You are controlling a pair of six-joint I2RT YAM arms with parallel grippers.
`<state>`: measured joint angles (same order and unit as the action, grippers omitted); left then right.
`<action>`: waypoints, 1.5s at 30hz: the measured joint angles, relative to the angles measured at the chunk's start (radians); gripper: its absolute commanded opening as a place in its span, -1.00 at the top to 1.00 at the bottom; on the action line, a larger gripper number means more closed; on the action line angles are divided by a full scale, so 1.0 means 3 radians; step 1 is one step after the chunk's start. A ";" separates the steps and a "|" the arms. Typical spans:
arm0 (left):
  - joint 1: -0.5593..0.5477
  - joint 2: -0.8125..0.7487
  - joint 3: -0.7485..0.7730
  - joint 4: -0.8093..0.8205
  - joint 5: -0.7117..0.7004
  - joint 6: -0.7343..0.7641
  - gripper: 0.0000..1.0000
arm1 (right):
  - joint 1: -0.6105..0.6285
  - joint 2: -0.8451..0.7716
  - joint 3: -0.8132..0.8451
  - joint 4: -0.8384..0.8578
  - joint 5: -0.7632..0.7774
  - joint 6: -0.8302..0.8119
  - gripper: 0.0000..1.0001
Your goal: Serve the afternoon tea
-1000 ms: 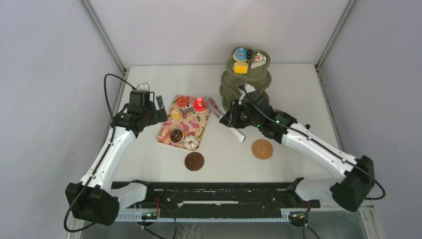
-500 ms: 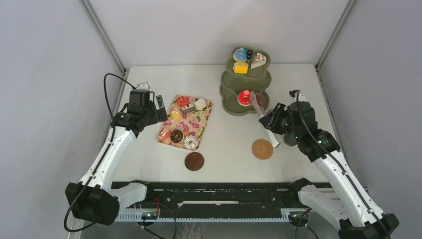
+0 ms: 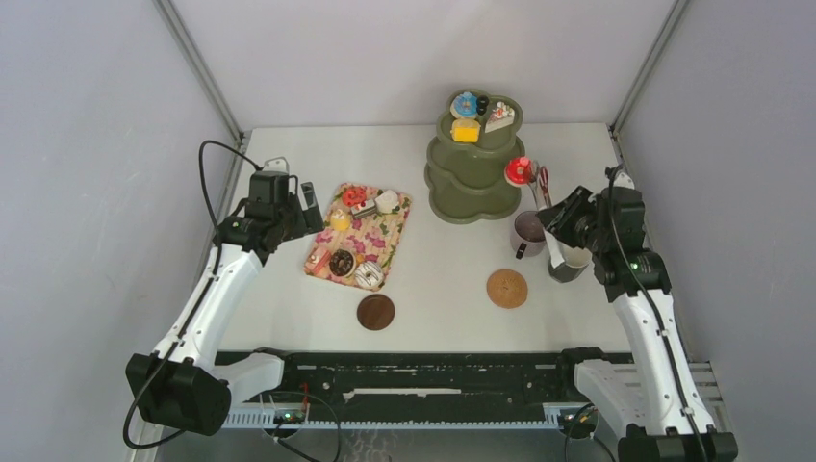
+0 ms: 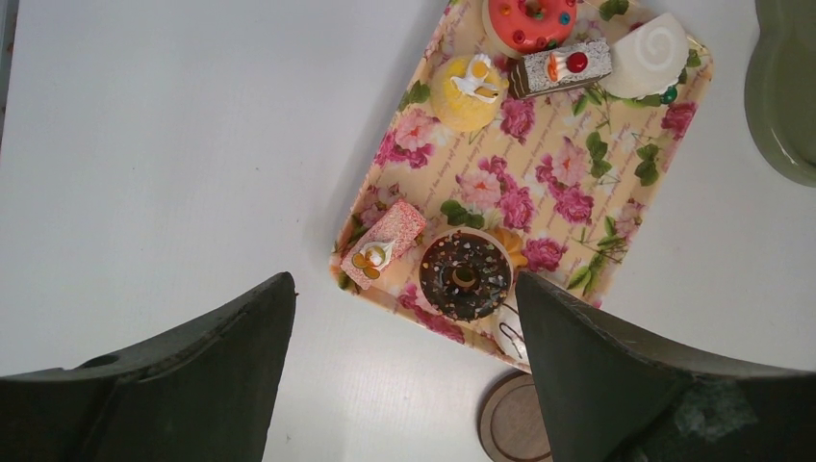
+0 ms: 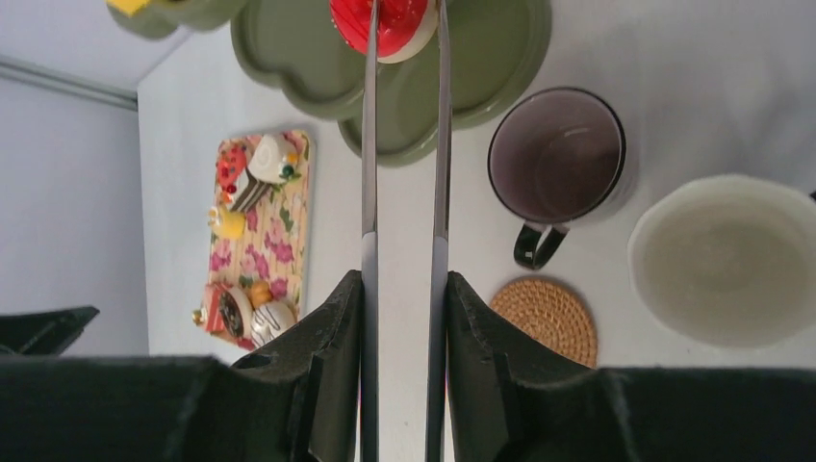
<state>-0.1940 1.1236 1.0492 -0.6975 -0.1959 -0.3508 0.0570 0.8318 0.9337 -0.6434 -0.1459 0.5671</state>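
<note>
Right gripper clenches the tongs, whose tips pinch a red pastry at the green stand's right rim. The mauve mug and green mug stand near the worktop's right edge. Left gripper, released, hovers by the floral tray's left edge.

Floral tray: rectangular, cream with pink roses, lying at an angle left of centre.
Tiered stand: olive green with scalloped tiers, at the back, right of the tray and apart from it.
Dark coaster: round, brown, just in front of the tray.
Woven coaster: round, tan, well apart from the dark one.
Metal tongs: long and thin, blades close together, tips at the stand's right side.
Table: white.
</note>
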 measured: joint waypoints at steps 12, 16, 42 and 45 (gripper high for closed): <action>0.0000 0.0000 0.0000 -0.0001 -0.0006 0.0001 -0.77 | -0.0301 0.0793 -0.0001 0.0802 -0.0328 0.0167 1.00; 0.0000 0.0001 0.0000 -0.0001 -0.0010 0.0001 -0.78 | -0.0301 0.1039 -0.0001 0.1034 -0.0407 0.0243 1.00; 0.0000 0.0064 0.0076 -0.0004 -0.0038 0.0006 -0.77 | -0.0071 0.1928 0.0327 0.1694 -0.0593 0.0523 1.00; 0.0000 0.0064 0.0076 -0.0004 -0.0038 0.0008 -0.78 | -0.0071 0.1930 0.0327 0.1708 -0.0567 0.0533 1.00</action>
<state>-0.1940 1.1427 1.0721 -0.6987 -0.2073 -0.3485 0.0357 1.4109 1.0317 -0.1310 -0.3161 0.7269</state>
